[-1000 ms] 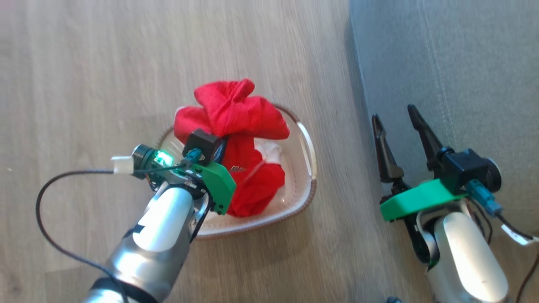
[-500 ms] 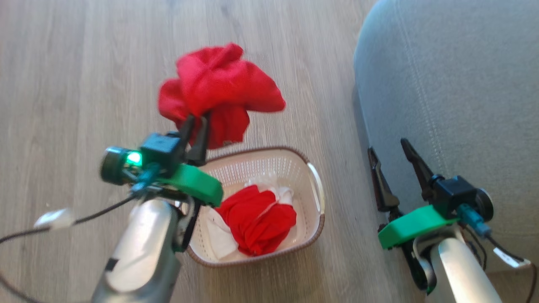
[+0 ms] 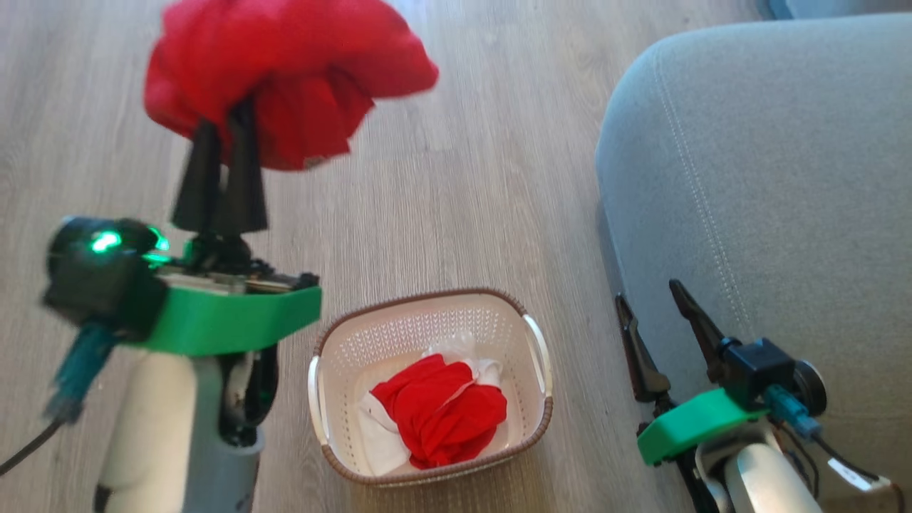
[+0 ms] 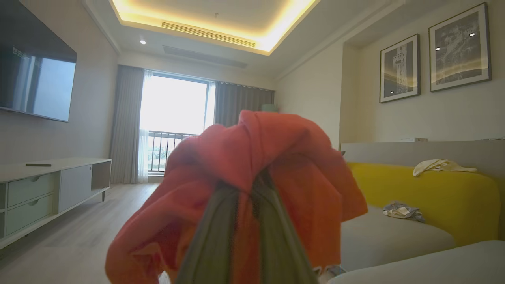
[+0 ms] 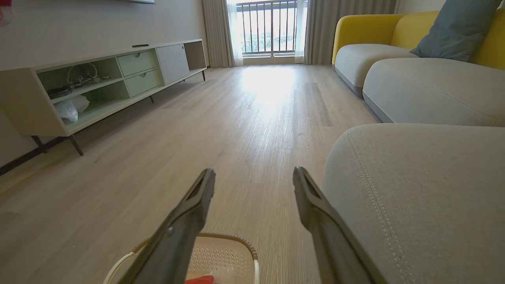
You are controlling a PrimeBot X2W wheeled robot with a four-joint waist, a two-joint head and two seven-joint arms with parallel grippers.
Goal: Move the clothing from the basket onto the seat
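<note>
Left gripper [image 3: 226, 125] and right gripper [image 3: 647, 291] both had long black pointy fingers [image 3: 246, 185], a bright green plastic bracket [image 3: 221, 324] and a chunky black camera [image 3: 100, 274] on pale silvery forearms [image 3: 153, 427]. Left camera glowed green; teal plugs [image 3: 75, 370], black cable [image 3: 25, 452] too.

The left gripper [image 3: 224, 117] has raised the plain bright-red fabric garment [image 3: 285, 64] clear of the cream perforated plastic basket [image 3: 427, 296]. The red garment with white panels [image 3: 442, 413] now lies uncovered inside.

Looking steeply down from the head at basket [image 3: 413, 329] and floor [image 3: 463, 178], peering level along the left gripper [image 4: 251, 185], close behind the red garment [image 4: 284, 157], skimming low along the right gripper [image 5: 254, 175] (sharing basket and seat [image 5: 414, 189] with the head view).
</note>
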